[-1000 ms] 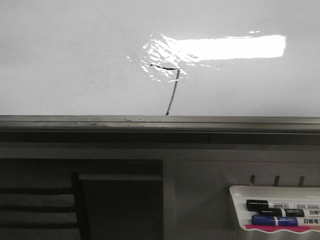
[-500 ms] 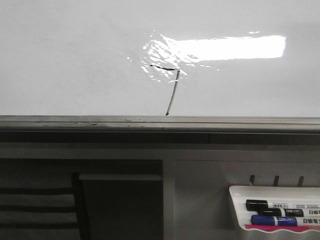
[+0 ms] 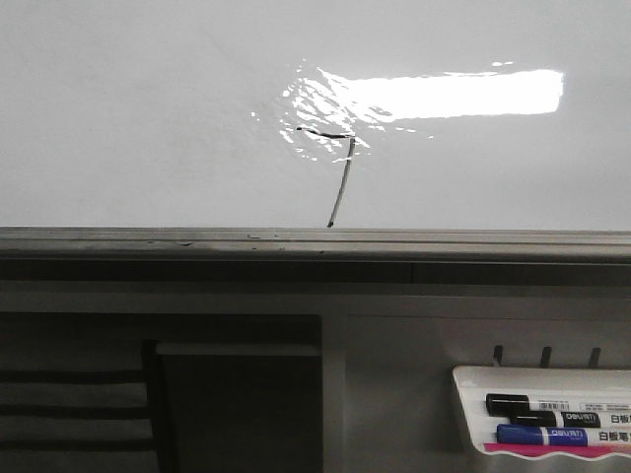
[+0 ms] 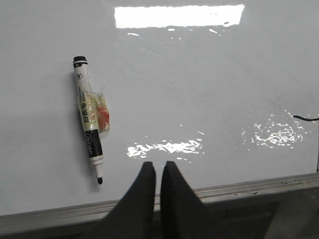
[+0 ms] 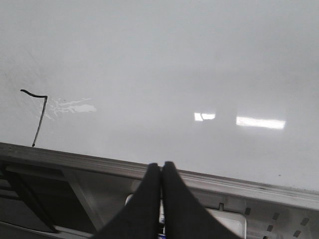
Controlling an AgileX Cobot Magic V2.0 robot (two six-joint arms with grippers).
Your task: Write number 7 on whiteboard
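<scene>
The left gripper (image 4: 154,169) and right gripper (image 5: 161,168) both have their fingers pressed together, holding nothing, low over the whiteboard's (image 3: 138,118) grey rail (image 3: 197,239). The number 7 (image 3: 337,172) sits at the frame's centre, beneath the glare. A marker (image 4: 89,121) lies on the board; a white tray (image 3: 473,389) of markers sits lower right.

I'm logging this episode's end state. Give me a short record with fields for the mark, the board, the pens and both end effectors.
mark: thin dark hand-drawn number 7, top stroke and slanted downstroke
board: glossy white-grey whiteboard
loose pen: uncapped black-tipped marker lying on the board
stored pens: black and blue markers in white tray
left end effector: shut, empty
right end effector: shut, empty
</scene>
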